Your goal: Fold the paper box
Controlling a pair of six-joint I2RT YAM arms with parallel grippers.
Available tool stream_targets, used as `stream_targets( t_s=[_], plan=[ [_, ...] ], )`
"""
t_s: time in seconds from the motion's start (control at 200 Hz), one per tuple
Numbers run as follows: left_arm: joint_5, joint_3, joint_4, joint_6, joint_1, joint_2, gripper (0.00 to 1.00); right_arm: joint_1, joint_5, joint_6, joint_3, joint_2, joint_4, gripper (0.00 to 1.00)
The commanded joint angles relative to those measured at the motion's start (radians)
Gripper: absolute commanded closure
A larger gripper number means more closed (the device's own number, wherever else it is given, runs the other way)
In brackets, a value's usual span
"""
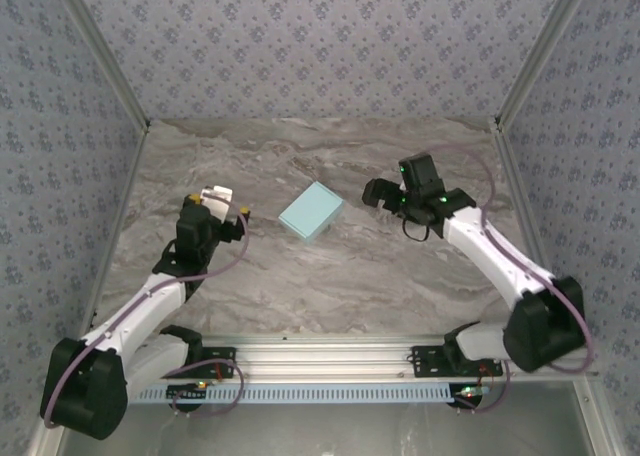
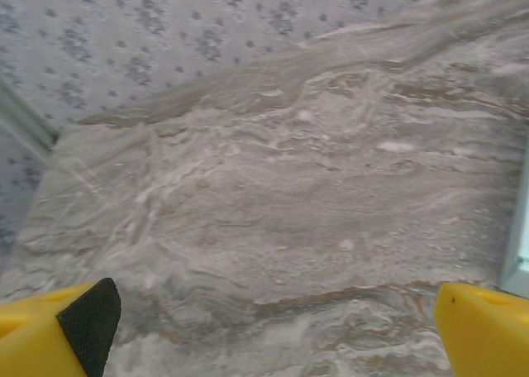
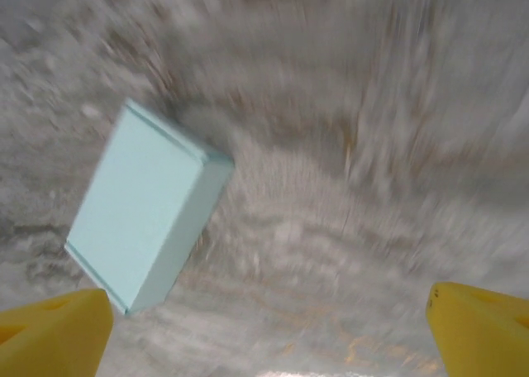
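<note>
I see the paper box [image 1: 311, 212] lying flat and closed up on the marble surface [image 1: 300, 286], between my two claws. From above, its long axis runs on a diagonal, from the far-right corner to the near-left corner. My right claw [image 1: 385, 194] sits just to the right of the box and faces it, with its jaws spread wide and nothing between them. In the right wrist view, which is blurred, the paper box [image 3: 145, 207] is ahead and to the left of the right claw [image 3: 264, 336], and its near corner is close by the left finger [image 3: 58, 331]. My left claw [image 1: 222, 206] stands well off the box's left side. Its jaws gape wide and empty over bare surface [image 2: 273, 187].
</note>
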Motion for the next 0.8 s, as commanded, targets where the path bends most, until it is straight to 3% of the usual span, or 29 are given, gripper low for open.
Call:
stream_targets(
  t_s=[0.0,0.225,0.3,0.425,0.625,0.794],
  plan=[
    [-0.067,-0.011,-0.020,0.017,0.009,-0.036,0.01,0.026,0.378,-0.292,-0.018,-0.118,0.017,0.00],
    [-0.085,-0.028,-0.013,-0.045,0.024,-0.063,0.01,-0.027,0.603,-0.450,-0.305,-0.413,0.345,0.00],
    [-0.072,-0.057,0.026,-0.045,0.041,-0.068,0.01,-0.094,0.677,-0.400,-0.403,-0.479,0.417,0.00],
    [-0.037,-0.113,0.080,-0.085,0.105,-0.057,0.01,-0.281,0.410,-0.436,-0.650,-0.501,0.669,0.00],
    [0.060,-0.190,0.248,-0.152,0.167,0.054,0.01,-0.409,0.371,-0.508,-0.858,-0.434,0.953,0.00],
    [0.108,-0.134,0.323,-0.139,0.177,0.211,0.01,-0.472,0.197,-0.581,-0.915,-0.167,1.316,0.00]
  ],
)
